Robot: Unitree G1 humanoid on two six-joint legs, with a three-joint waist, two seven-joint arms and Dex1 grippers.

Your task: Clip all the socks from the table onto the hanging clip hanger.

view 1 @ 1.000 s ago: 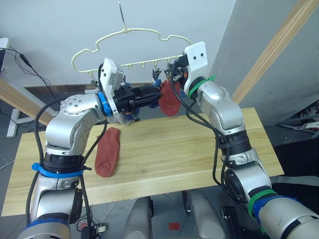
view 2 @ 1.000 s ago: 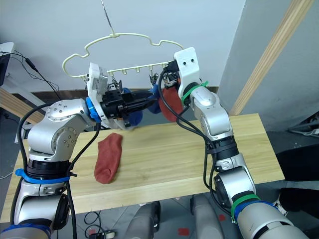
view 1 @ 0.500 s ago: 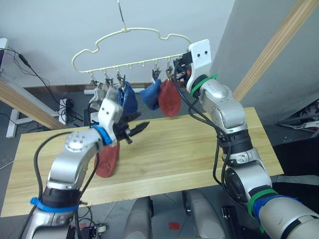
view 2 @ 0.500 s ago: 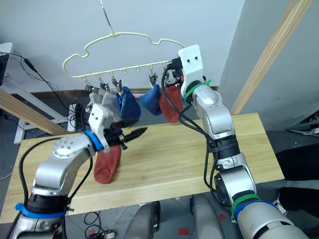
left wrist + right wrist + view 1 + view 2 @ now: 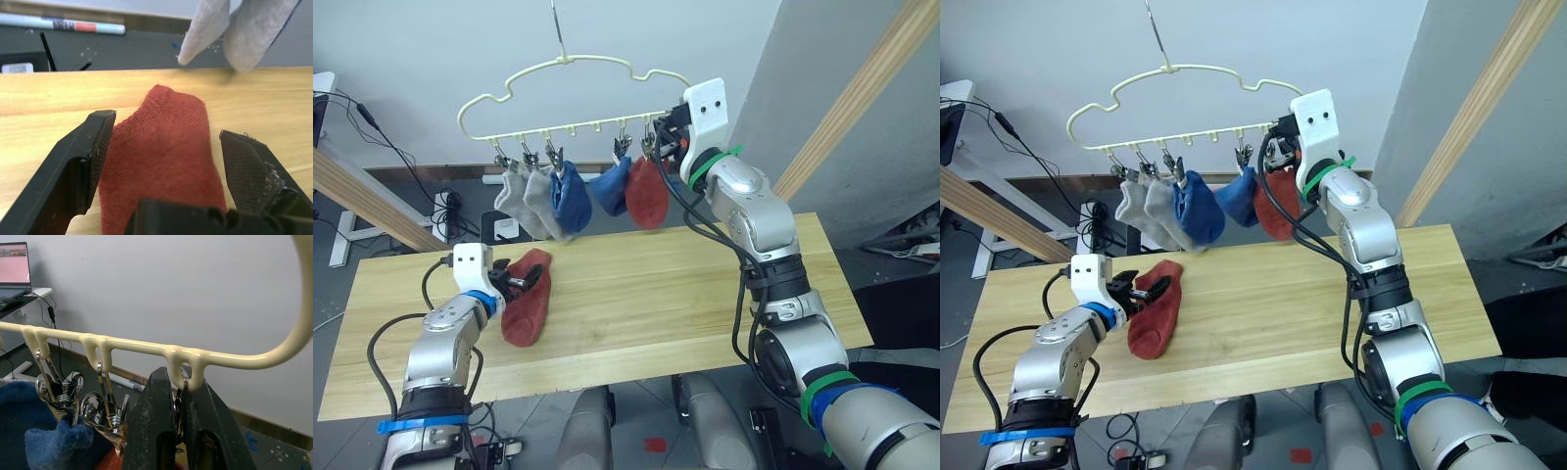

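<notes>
The pale yellow clip hanger [image 5: 570, 63] hangs above the table [image 5: 656, 294]. Five socks hang from its clips: two light grey [image 5: 529, 199], two blue [image 5: 572, 196], one rust-red [image 5: 646, 192]. Another rust-red sock [image 5: 527, 299] lies flat on the table at the left. My left gripper [image 5: 522, 283] is low over that sock's upper end, open, its fingers [image 5: 93, 147] on either side of the sock [image 5: 161, 147]. My right gripper [image 5: 660, 145] is up at the hanger's right end, shut on a metal clip [image 5: 179, 399] under the hanger bar [image 5: 122, 345].
Thick wooden poles slant up at the right [image 5: 857, 93] and at the left [image 5: 362, 201]. Cables and a power strip [image 5: 445, 204] lie on the floor behind the table. The table's right half is bare wood.
My left arm has come down from the hanger to the table and its jaws have opened wide over the lying red sock. The right gripper has stayed at the hanger's clip.
</notes>
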